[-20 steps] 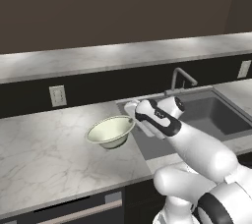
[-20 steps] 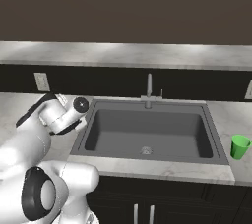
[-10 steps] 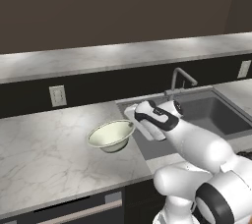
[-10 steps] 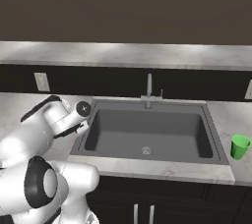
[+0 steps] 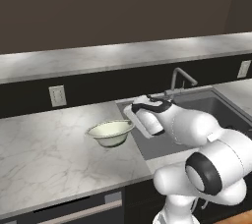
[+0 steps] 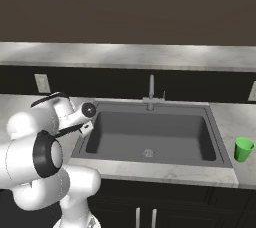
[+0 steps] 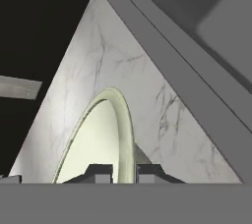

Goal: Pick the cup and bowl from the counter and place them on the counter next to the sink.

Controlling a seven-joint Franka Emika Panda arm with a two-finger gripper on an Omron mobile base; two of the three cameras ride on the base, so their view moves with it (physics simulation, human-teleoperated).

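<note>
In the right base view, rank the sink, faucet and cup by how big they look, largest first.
1. sink, by far the largest
2. faucet
3. cup, smallest. It sits nearer the camera than the faucet, so this gap is less sure.

Wide bare bench [image 5: 44,144] lies open left of the bowl [image 5: 111,132], nothing blocking there. To its right the sink [image 6: 150,137] drops away, with the faucet [image 6: 151,92] standing at the back edge.

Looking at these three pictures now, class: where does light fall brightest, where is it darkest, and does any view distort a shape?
Left base view: a bright band lies on the raised ledge; the wall above is dark. Right base view: the sink is evenly dim, the cup vivid. Hand view: the bowl looks stretched into a narrow oval by the steep angle, its rim between the gripper tips.
</note>
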